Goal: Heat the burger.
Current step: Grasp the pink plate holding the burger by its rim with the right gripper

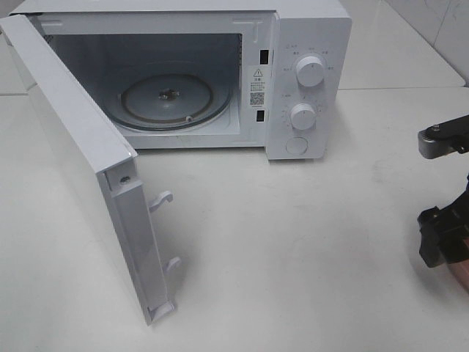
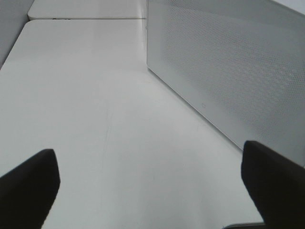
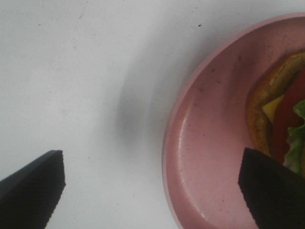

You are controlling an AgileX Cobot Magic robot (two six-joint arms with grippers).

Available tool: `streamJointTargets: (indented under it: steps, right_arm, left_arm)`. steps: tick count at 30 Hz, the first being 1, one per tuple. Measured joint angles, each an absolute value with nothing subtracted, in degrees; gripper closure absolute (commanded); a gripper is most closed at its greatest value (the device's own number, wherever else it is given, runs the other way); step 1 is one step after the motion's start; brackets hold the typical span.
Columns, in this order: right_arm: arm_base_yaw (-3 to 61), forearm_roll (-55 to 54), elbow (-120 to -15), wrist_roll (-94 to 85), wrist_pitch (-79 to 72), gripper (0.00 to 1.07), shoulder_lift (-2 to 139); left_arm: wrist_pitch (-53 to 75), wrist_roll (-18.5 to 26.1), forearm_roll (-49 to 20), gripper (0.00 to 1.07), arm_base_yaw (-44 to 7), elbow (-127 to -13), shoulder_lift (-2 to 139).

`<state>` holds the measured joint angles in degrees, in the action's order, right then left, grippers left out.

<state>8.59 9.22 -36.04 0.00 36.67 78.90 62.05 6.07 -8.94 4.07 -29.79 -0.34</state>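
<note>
Burger (image 3: 280, 119) — one, on one pink plate (image 3: 209, 143) on the tabletop (image 3: 71, 71) — shows only in the right wrist view, beneath the right hand (image 3: 150, 162), spread empty. Left hand (image 2: 148, 155) likewise spread, beside the open door (image 2: 228, 71) of one microwave (image 1: 308, 40).

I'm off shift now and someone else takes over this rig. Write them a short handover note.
Left pincer: open, empty, beside the swung-open door of the white microwave.
Right pincer: open, empty, over the rim of the round pink plate carrying the brown-bun burger with lettuce, tomato and cheese.
Done: door open, glass turntable bare.
Left: grasp the plate, set it on the turntable, shut the door, turn the dials.
</note>
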Motion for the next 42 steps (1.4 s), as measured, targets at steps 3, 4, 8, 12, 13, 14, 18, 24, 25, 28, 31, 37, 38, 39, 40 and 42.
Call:
streamJointTargets:
  steps: [3, 4, 8, 12, 13, 14, 18, 24, 25, 28, 31, 37, 38, 39, 40, 42]
  right_arm:
    - [7.3, 9.2, -35.5, 0.0, 35.6, 0.14, 78.9]
    - [7.3, 9.2, -35.5, 0.0, 35.6, 0.14, 78.9]
    - [6.9, 9.3, -34.4, 0.0, 34.2, 0.16, 79.4]
    - [6.9, 9.3, -33.9, 0.5, 33.2, 0.17, 82.5]
    - [6.9, 9.3, -33.9, 0.5, 33.1, 0.17, 83.4]
    - [6.9, 9.7, -33.7, 0.7, 32.5, 0.18, 85.0]
    - [6.9, 10.6, -33.7, 1.6, 31.7, 0.18, 87.5]
    - [6.9, 13.3, -33.7, 4.2, 29.9, 0.18, 91.2]
    - [6.9, 13.6, -33.7, 4.5, 29.5, 0.18, 91.7]
    - [6.6, 14.4, -33.7, 5.0, 27.8, 0.19, 93.8]
    - [6.0, 14.5, -33.8, 5.0, 26.8, 0.2, 95.1]
    - [5.6, 14.6, -33.8, 5.0, 26.4, 0.22, 95.8]
    - [5.6, 14.6, -33.9, 5.0, 26.4, 0.24, 96.0]
    - [5.6, 14.3, -33.9, 5.0, 26.4, 0.3, 96.3]
    - [5.6, 14.3, -33.9, 5.0, 26.4, 0.3, 96.3]
    - [5.6, 13.3, -34.0, 5.3, 26.5, 0.45, 96.5]
  left_arm:
    - [62.1, 6.1, -8.9, 0.1, 4.1, -29.8, -0.3]
    - [62.1, 6.1, -8.9, 0.1, 4.1, -29.8, -0.3]
    - [62.1, 6.1, -8.9, 0.1, 4.1, -29.8, -0.3]
    - [62.1, 6.1, -8.9, 0.1, 4.1, -29.8, -0.3]
    - [62.1, 6.1, -8.9, 0.1, 4.1, -29.8, -0.3]
    - [62.1, 6.1, -8.9, 0.1, 4.1, -29.8, -0.3]
    - [62.1, 6.1, -8.9, 0.1, 4.1, -29.8, -0.3]
    - [62.1, 6.1, -8.9, 0.1, 4.1, -29.8, -0.3]
    - [62.1, 6.1, -8.9, 0.1, 4.1, -29.8, -0.3]
    - [62.1, 6.1, -8.9, 0.1, 4.1, -29.8, -0.3]
    - [62.1, 6.1, -8.9, 0.1, 4.1, -29.8, -0.3]
    - [62.1, 6.1, -8.9, 0.1, 4.1, -29.8, -0.3]
    - [62.1, 6.1, -8.9, 0.1, 4.1, -29.8, -0.3]
    - [62.1, 6.1, -8.9, 0.1, 4.1, -29.8, -0.3]
    - [62.1, 6.1, -8.9, 0.1, 4.1, -29.8, -0.3]
    - [62.1, 6.1, -8.9, 0.1, 4.1, -29.8, -0.3]
